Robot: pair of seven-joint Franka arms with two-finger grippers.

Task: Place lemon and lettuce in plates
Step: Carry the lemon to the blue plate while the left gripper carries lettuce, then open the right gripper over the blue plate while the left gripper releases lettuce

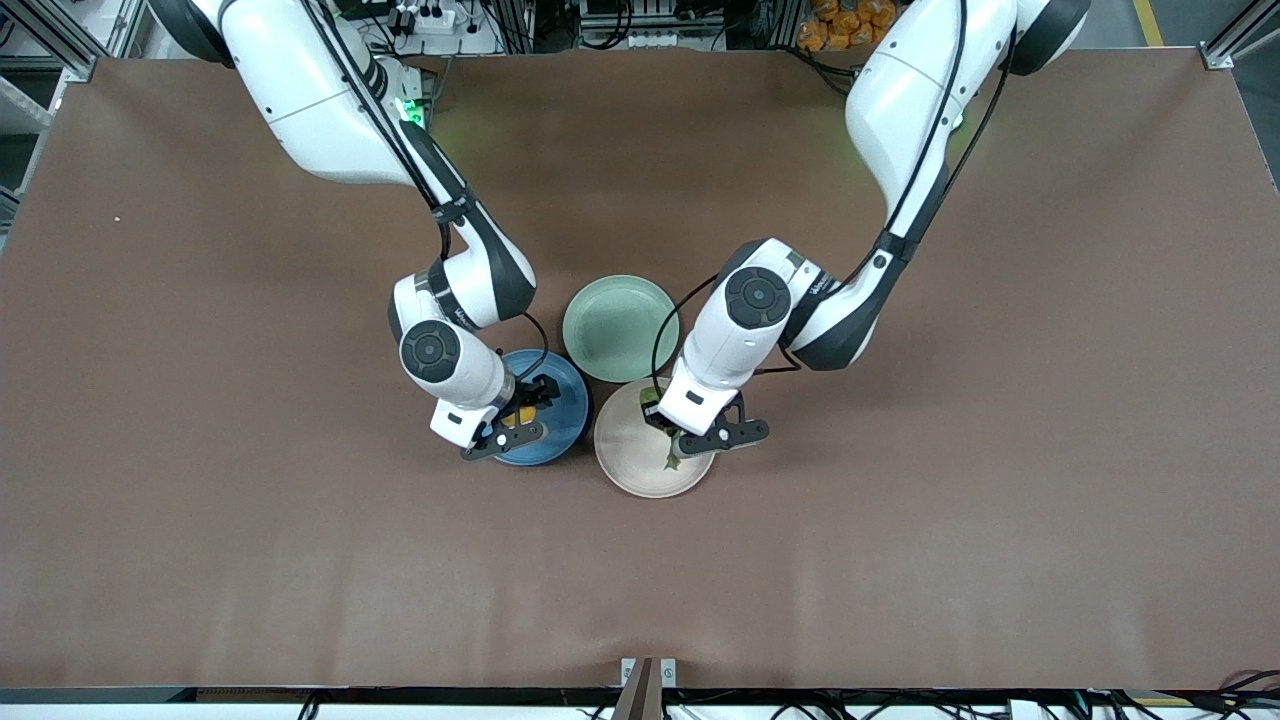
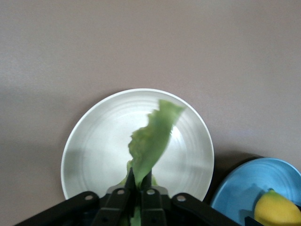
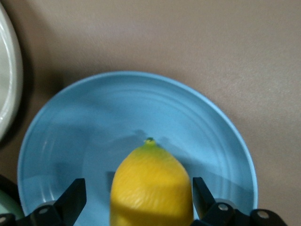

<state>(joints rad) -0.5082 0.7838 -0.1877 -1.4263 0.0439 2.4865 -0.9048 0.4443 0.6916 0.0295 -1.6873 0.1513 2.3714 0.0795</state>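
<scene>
The lemon lies on the blue plate. My right gripper is open around it, with a gap between the left finger and the fruit. In the front view the right gripper is low over the blue plate. My left gripper is shut on the middle of the lettuce, and the leaf hangs over the middle of the beige plate. In the front view the left gripper is over the beige plate, and the leaf's tip shows below it.
A pale green plate stands just farther from the front camera, touching both plates' gap. The blue and beige plates sit side by side, almost touching. Brown table spreads widely around them.
</scene>
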